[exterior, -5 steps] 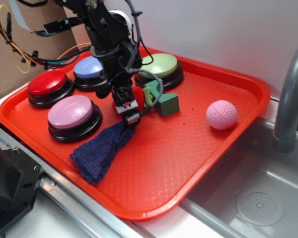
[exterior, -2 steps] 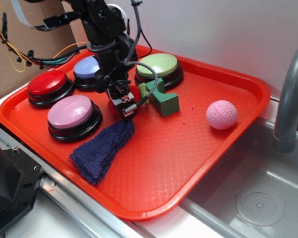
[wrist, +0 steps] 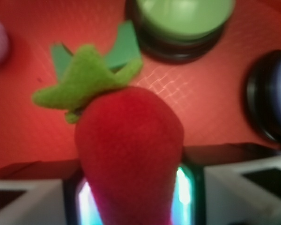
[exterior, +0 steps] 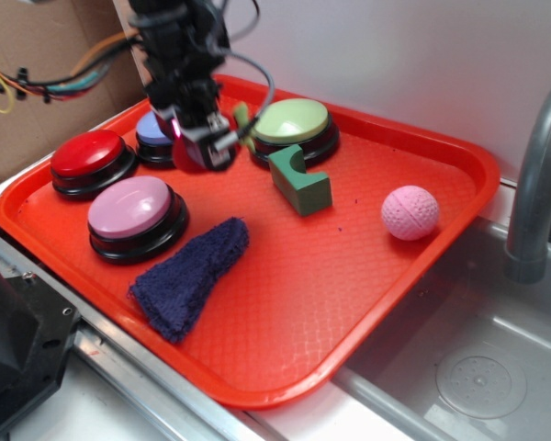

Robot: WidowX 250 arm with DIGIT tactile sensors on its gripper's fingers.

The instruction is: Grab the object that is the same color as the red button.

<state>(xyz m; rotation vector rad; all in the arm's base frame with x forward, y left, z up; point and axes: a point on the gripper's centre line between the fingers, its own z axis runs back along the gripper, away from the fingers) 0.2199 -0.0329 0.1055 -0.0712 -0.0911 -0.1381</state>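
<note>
The end effector (exterior: 202,147) is closed on the plush strawberry (wrist: 129,150), held above the red tray (exterior: 349,266) beside the blue button. It is judged soft, light and best gripped at mid-body.

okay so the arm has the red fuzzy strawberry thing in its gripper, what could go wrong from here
1. The gripper holds the red fuzzy toy by one end only; being soft, it may slip out and fall to the tray.
2. It hangs close above the blue button and green button, so a drop or low swing might hit one.
3. The green block sits just beside, and a low sideways move might knock it.
</note>
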